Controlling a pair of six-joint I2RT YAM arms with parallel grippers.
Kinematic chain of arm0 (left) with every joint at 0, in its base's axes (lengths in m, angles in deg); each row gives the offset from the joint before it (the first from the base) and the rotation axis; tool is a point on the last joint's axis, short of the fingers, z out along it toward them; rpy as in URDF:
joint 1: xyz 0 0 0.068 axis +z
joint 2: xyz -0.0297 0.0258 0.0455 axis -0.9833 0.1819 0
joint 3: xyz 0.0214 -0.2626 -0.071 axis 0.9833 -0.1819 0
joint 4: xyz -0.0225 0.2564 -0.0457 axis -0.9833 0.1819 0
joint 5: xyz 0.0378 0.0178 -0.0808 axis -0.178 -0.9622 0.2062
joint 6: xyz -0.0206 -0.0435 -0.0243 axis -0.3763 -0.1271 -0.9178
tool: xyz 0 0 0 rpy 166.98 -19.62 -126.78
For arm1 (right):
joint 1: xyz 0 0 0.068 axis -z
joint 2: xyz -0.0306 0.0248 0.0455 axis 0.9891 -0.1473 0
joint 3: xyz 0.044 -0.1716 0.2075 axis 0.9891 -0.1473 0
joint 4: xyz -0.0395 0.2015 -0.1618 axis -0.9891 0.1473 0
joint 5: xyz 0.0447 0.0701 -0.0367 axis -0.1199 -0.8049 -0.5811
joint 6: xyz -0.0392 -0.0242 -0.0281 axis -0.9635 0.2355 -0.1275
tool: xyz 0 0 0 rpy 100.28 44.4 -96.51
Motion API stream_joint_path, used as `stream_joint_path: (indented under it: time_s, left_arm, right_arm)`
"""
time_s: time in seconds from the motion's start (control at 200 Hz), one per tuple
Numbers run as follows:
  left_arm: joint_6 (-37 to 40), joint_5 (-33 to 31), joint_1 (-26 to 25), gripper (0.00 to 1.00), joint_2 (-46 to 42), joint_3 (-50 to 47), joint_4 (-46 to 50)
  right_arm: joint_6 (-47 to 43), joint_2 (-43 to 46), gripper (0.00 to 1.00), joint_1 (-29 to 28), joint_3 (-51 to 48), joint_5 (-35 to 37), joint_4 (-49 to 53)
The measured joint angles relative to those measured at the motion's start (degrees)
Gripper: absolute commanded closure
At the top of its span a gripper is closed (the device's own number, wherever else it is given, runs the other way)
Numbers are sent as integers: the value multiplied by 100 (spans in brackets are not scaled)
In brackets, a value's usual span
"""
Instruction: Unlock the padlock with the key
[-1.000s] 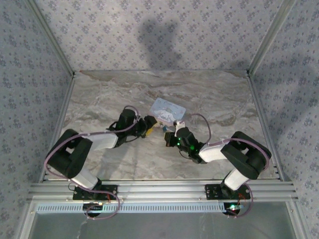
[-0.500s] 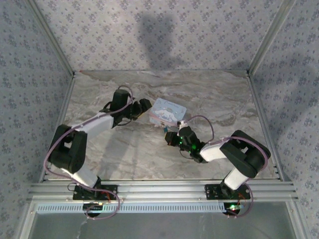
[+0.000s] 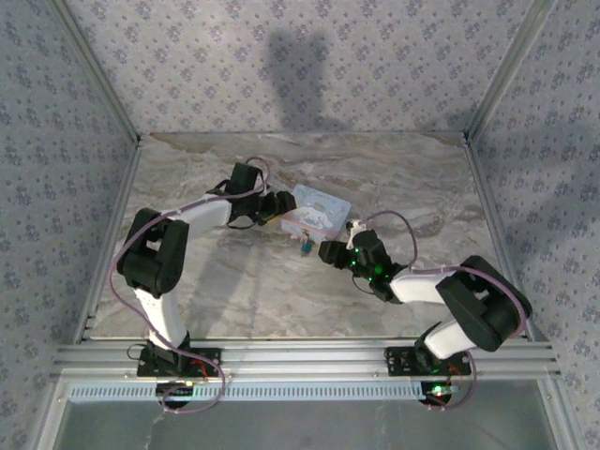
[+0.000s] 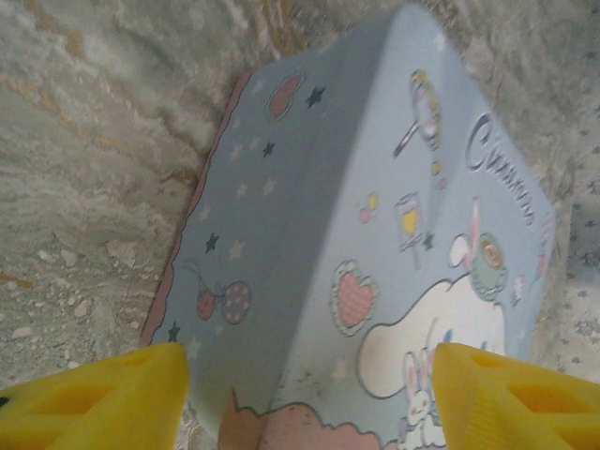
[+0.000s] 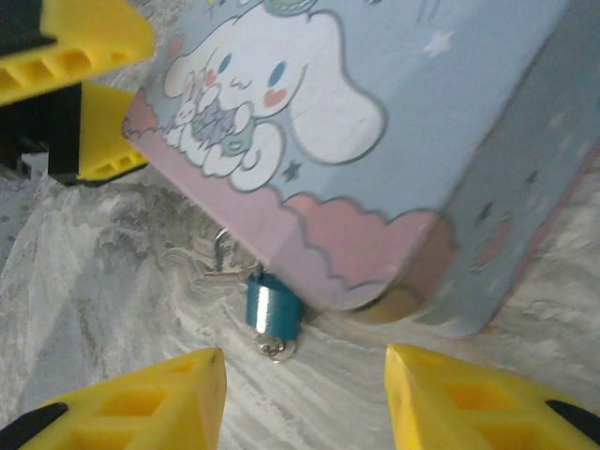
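The padlock is a tiny teal-blue body lying on the marble against the tin's near pink corner, its thin shackle pointing away. A small silvery key head sticks out of its bottom end. From above the padlock lies just left of my right gripper. My right gripper is open, its yellow fingers apart on either side, a little short of the lock. My left gripper is open too, its fingers flanking the tin's left end.
The pale blue-and-pink cartoon tin sits mid-table at an angle, with the padlock at its front corner. In the right wrist view the left gripper's yellow fingers show beside the tin. Patterned walls close in the marble tabletop.
My left gripper has swung away from the padlock, back and round to the tin's left end. My right gripper has drawn slightly right, leaving the padlock lying free on the table.
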Motion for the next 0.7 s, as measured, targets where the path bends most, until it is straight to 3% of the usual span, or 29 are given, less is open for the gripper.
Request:
stream_joint_path:
  time_s: [0.315, 0.705]
  left_arm:
    - [17, -33, -26, 40, -59, -308, -221]
    - [-334, -138, -210, 40, -664, -1261, -833]
  right_arm:
    - [-721, -369, 50, 715, 476, -890, 114]
    - [-1390, -1246, 48, 1185, 1296, -1707, -15]
